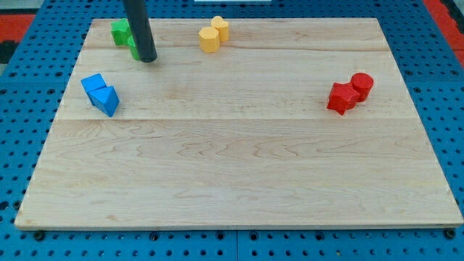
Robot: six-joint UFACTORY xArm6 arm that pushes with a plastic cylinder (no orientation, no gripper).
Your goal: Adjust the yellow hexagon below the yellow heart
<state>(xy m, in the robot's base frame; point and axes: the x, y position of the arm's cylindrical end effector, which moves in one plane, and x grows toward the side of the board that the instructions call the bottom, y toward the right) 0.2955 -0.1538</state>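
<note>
Gripper: none, my tip [147, 58] sits by green blocks [122, 33] (top left), well apart from yellow hexagon [209, 40] w/ yellow heart [220, 27].

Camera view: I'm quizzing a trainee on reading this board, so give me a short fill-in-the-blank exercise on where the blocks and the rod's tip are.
1. My tip stands beside the ____ blocks, at the view's top left.
2. The two yellow blocks sit near the view's ____ edge of the wooden board.
3. The red blocks lie on the view's ____ side.
4. The pair below my tip, at the view's left, is ____.

Missing words: green; top; right; blue
</note>
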